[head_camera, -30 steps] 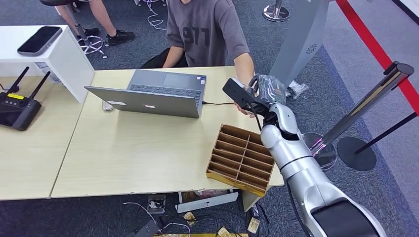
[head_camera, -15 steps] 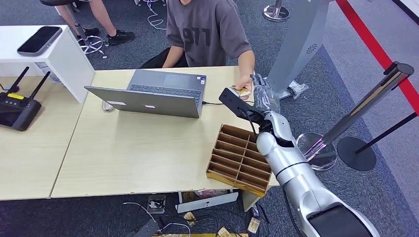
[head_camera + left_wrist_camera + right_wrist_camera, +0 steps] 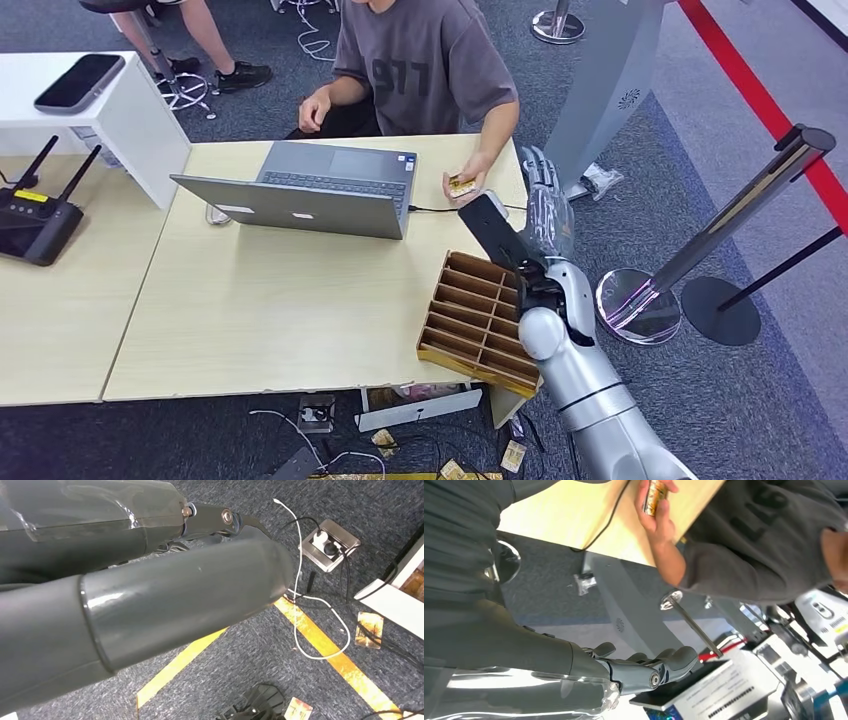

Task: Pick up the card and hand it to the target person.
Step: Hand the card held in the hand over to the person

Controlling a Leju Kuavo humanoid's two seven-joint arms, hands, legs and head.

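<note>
Close-up, the person's hand (image 3: 655,511) grips the card (image 3: 655,495).

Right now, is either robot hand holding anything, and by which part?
The right robot hand is empty, fingers spread. The card is in the person's hand, gripped by its edges. The left robot hand's grip cannot be told.

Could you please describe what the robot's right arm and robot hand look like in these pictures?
The right arm is glossy silver with rounded, segmented joints and a dark band. A black camera block sits at the wrist. The right robot hand has slim grey metallic fingers with visible pivot screws.
</note>
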